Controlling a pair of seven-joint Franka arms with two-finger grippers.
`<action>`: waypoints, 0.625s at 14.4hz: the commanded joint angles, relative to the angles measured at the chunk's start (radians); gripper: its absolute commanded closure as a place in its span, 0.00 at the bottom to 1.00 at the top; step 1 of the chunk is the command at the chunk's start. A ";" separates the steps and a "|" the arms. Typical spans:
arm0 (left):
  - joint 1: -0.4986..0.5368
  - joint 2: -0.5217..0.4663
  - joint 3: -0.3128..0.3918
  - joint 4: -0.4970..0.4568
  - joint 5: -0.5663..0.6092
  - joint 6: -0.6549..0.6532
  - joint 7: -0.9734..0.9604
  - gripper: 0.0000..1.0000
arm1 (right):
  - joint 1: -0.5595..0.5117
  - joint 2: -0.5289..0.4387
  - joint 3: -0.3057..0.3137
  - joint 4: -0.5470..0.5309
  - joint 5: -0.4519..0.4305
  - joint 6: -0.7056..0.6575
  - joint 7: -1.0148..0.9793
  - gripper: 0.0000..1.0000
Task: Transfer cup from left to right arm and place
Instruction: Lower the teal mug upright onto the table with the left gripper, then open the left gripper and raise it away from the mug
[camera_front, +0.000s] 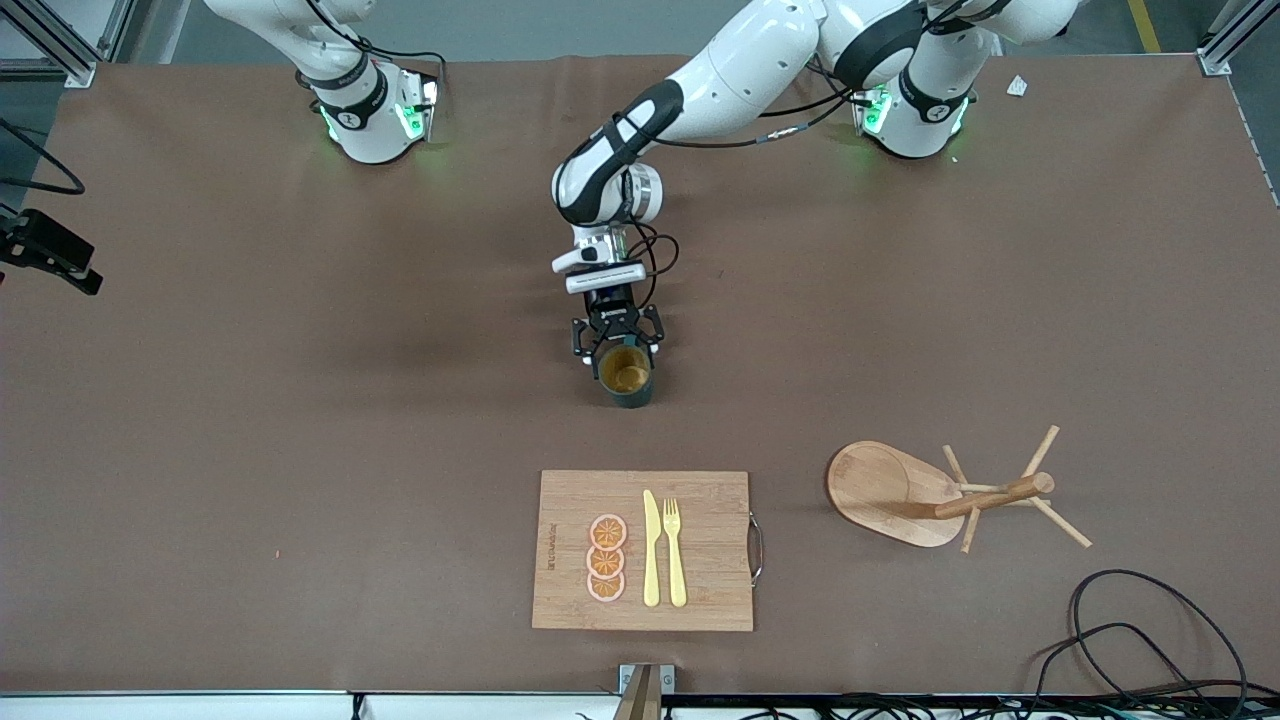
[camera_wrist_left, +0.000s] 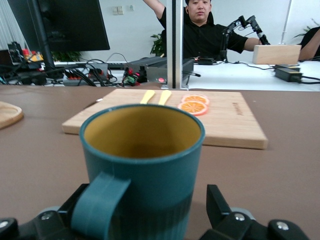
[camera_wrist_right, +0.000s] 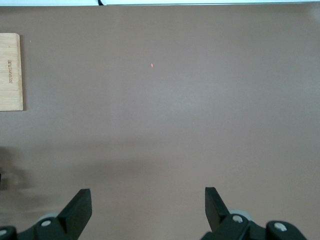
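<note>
Front view: we see the cup (camera_front: 626, 374) standing upright on the table (camera_front: 300, 450) near its middle, farther from the camera than the cutting board (camera_front: 700, 590). The left gripper (camera_front: 617, 340) is low at the cup, one finger to each side of it, on the side toward the robot bases. We judge the cup to rest on the table under its own weight, set midway between the arms so that either can reach it. A wooden peg rack (camera_front: 905, 492) lies toward the left arm's end of the table. On the board are three orange slices (camera_front: 606, 558), a yellow knife (camera_front: 651, 548) and a yellow fork (camera_front: 674, 550). Of the right arm the base, the link above it and the gripper show here.

Left wrist view: the cup fills the near field, its handle (camera_wrist_left: 100, 204) turned toward the camera and its tan inside empty. The dark fingers (camera_wrist_left: 217, 205) stand apart on either side of the cup body; we see a gap at the visible finger, so the grip is released, not clamped.

Right wrist view: the right gripper (camera_wrist_right: 147, 207) hovers over bare table, fingers (camera_wrist_right: 77, 207) spread wide and holding nothing, with an edge of the cutting board in view. This arm waits. We judge the handover as half done: the right arm's pickup is what remains.
</note>
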 joint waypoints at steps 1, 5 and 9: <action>-0.022 -0.004 -0.056 0.022 -0.034 -0.014 -0.010 0.00 | -0.006 -0.021 0.004 -0.025 -0.011 0.010 -0.008 0.00; -0.034 -0.115 -0.148 0.022 -0.257 -0.063 0.028 0.00 | -0.006 -0.021 0.004 -0.023 -0.011 0.010 -0.008 0.00; -0.019 -0.302 -0.185 0.022 -0.578 -0.087 0.236 0.00 | -0.006 -0.021 0.004 -0.025 -0.011 0.010 -0.008 0.00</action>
